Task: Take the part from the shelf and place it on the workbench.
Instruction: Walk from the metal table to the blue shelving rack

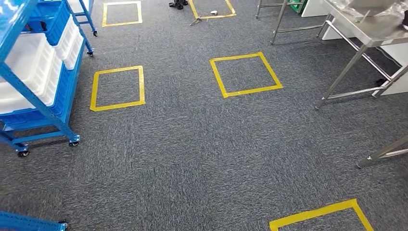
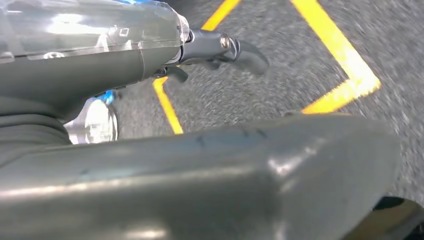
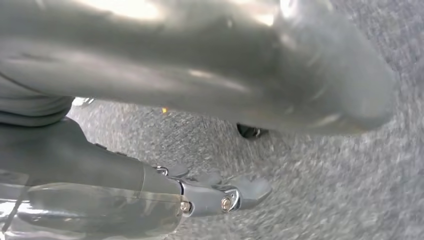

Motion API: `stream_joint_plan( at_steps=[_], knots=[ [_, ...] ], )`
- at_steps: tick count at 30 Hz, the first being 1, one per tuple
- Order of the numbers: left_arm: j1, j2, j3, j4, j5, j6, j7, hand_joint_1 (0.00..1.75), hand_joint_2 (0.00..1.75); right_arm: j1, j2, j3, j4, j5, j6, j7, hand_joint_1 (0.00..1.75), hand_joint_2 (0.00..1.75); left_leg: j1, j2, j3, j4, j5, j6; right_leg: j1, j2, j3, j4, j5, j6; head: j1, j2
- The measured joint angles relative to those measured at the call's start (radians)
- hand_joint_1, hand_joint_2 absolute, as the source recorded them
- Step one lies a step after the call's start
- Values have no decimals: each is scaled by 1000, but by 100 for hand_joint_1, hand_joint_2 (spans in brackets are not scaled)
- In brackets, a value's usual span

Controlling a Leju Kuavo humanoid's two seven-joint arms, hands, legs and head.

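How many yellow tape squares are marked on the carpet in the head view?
5: one beside the blue shelf, one mid-floor, two at the top edge, one cut off at the bottom right. Others may lie outside view.

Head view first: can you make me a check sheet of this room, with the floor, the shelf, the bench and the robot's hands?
Surface: grey carpet floor marked with yellow tape squares.
Job's things: blue wheeled shelf on the left, holding white trays. Steel workbench on the right, with clear plastic wrapping on top. The part itself cannot be made out.
Clutter: a dark object and a small pale thing lie far off on the floor.
Hands: left hand and right hand hang over the carpet, fingers stretched out, holding nothing.
Cables: nothing seen.
Surroundings: another blue frame corner nearby and more steel table legs at the back.
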State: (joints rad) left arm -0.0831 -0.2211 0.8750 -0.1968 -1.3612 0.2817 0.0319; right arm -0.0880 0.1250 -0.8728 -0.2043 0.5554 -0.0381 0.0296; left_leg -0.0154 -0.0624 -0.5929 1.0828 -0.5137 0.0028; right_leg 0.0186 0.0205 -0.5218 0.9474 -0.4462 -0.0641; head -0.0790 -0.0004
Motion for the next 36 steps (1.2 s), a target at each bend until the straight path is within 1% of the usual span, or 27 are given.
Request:
stream_joint_plan(
  at_steps=[1,2,3,4,5,7,9,10,12,14,16,17,18,19,20,21,23,24,25,27,28,30,31,33,34,35,36],
  knots=[
    [-2,1,0,0,0,0,0,0,0,2,0,0,0,0,0,0,0,0,5,25,-31,63,-34,-9,-1,-16,3,-3,-2,1,0,0],
    [-4,3,0,0,0,0,0,0,0,3,1,0,0,0,0,0,0,0,12,38,-63,126,-62,-18,-3,-33,3,-2,-4,5,0,0],
    [-5,4,0,0,0,0,0,0,0,3,1,0,0,0,0,0,0,0,19,45,-85,169,-74,-28,-5,-50,4,0,-8,9,0,0],
    [-4,6,0,0,0,0,0,0,0,3,2,0,0,0,0,0,0,0,26,49,-89,176,-66,-37,-8,-66,4,4,-12,14,0,0],
    [-3,7,0,0,0,0,0,0,0,2,3,0,0,0,0,0,0,0,31,56,-73,144,-41,-46,-12,-79,4,10,-17,19,0,0],
    [-1,8,0,0,-1,0,0,0,0,1,4,0,0,0,0,0,0,0,38,88,-5,16,22,-55,-18,-102,2,30,-33,34,0,0],
    [-1,9,0,0,-3,0,0,0,0,1,5,0,0,0,0,0,0,0,38,111,35,-63,49,-41,-18,-120,0,51,-48,49,0,0],
    [-1,9,0,0,-4,0,0,0,0,-1,5,0,0,0,-1,0,0,0,35,112,37,-69,48,-30,-17,-127,0,57,-52,55,0,0],
    [1,11,0,0,-7,0,0,0,0,-7,6,0,0,0,0,-1,0,0,34,94,34,-71,51,-10,-19,-133,4,58,-55,66,0,0],
    [1,12,0,0,-10,-1,0,0,0,-9,7,0,0,-1,0,-1,0,0,38,78,34,-78,58,3,-26,-92,-7,90,-85,78,0,0],
    [-3,12,0,0,-11,-1,0,0,0,-6,7,0,0,-2,-1,-1,0,0,40,59,32,-81,62,10,-32,-40,-57,200,-152,86,0,0],
    [-4,12,0,0,-11,-1,0,0,0,-4,7,0,0,-2,-1,-1,0,0,40,48,29,-80,63,11,-33,-30,-91,270,-182,88,0,0],
    [-4,12,0,0,-11,-1,0,0,0,-3,7,0,0,-2,-1,-1,0,0,40,36,28,-80,64,12,-33,-28,-116,321,-197,90,0,0],
    [-4,12,0,0,-12,-1,0,0,0,-1,7,0,0,-2,-1,-1,0,0,40,23,27,-80,65,11,-34,-27,-125,338,-191,90,0,0],
    [-4,13,0,0,-12,-1,0,0,0,0,7,0,0,-2,-1,-1,0,0,40,9,28,-79,65,10,-36,-24,-116,315,-165,89,0,0],
    [-5,13,0,0,-13,-1,0,0,0,0,7,0,0,-2,-1,-1,0,0,41,-5,29,-78,66,8,-38,-14,-89,255,-125,86,0,0],
    [-7,12,0,0,-14,-1,1,0,0,1,7,0,0,-2,0,-1,0,0,42,-30,28,-77,68,0,-41,34,-28,120,-66,81,0,0],
    [-9,12,0,0,-14,-1,1,0,0,2,7,0,0,-2,0,-1,0,0,42,-40,26,-77,70,-6,-41,53,-11,79,-53,79,0,0],
    [-10,12,0,0,-14,-1,1,0,0,1,7,0,0,-1,1,-1,0,0,43,-50,22,-79,72,-14,-40,62,-6,64,-53,77,0,0],
    [-9,13,0,0,-14,-1,1,0,0,-3,7,0,0,0,2,-3,0,0,45,-66,18,-83,77,-29,-37,43,-6,61,-49,67,0,0],
    [-8,13,0,0,-14,-1,1,0,0,-4,7,0,0,0,3,-4,0,0,45,-56,14,-78,74,-35,-38,31,-5,57,-46,59,0,0],
    [-8,14,0,0,-14,-1,1,0,0,-2,7,0,0,1,6,-5,0,0,42,-4,-16,-16,31,-41,-38,1,-3,47,-40,42,0,0],
    [-10,14,0,0,-14,-1,2,0,0,0,7,0,0,1,7,-6,0,0,41,26,-44,46,-6,-42,-34,-15,-4,46,-40,36,0,0],
    [-11,14,0,0,-14,-1,2,0,0,3,7,0,0,1,9,-6,0,0,41,46,-100,177,-67,-45,-25,-48,-5,47,-41,31,0,0],
    [-10,14,0,0,-14,-1,2,0,0,4,7,0,0,2,9,-6,0,0,40,48,-109,208,-74,-46,-21,-64,-5,47,-42,29,0,0],
    [-9,14,0,0,-14,-1,2,0,0,3,7,0,0,3,9,-6,0,0,39,51,-98,197,-61,-44,-17,-78,-5,48,-43,28,0,0],
    [-8,15,0,0,-14,-1,2,0,0,2,7,0,0,4,9,-6,0,0,37,59,-66,146,-33,-39,-14,-92,-3,49,-45,27,0,0]
  ],
)
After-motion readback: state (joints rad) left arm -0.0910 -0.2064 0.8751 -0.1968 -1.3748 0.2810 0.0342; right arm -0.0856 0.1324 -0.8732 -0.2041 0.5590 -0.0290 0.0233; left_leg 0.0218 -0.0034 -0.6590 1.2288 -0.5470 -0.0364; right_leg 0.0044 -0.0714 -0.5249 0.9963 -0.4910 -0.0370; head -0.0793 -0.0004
